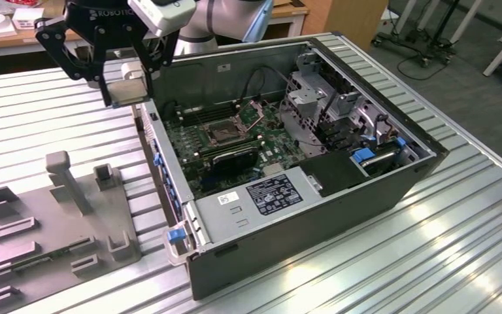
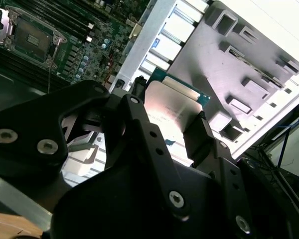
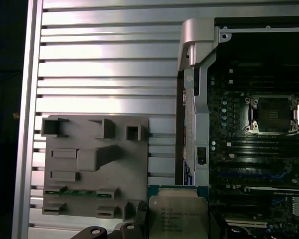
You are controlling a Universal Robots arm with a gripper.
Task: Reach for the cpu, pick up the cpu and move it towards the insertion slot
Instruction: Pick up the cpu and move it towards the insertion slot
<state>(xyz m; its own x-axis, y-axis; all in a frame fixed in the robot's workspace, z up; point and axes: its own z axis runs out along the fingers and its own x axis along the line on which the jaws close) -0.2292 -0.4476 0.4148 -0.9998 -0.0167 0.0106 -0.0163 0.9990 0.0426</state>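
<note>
Transport is under way: black claw (image 1: 127,91) clamps the flat silvery square cpu (image 3: 178,215) beside the case, apart from the metal-framed, dark-centred insertion slot (image 1: 219,133), calling for a sideways carry.

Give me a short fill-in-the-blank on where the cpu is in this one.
1. The gripper is shut on the ____.
2. The insertion slot lies inside the open ____ case.
3. The held chip is ____ the slot, not seated in it.
4. The grey fixture block rests on the ____.

Missing words: cpu; computer; away from; table
</note>
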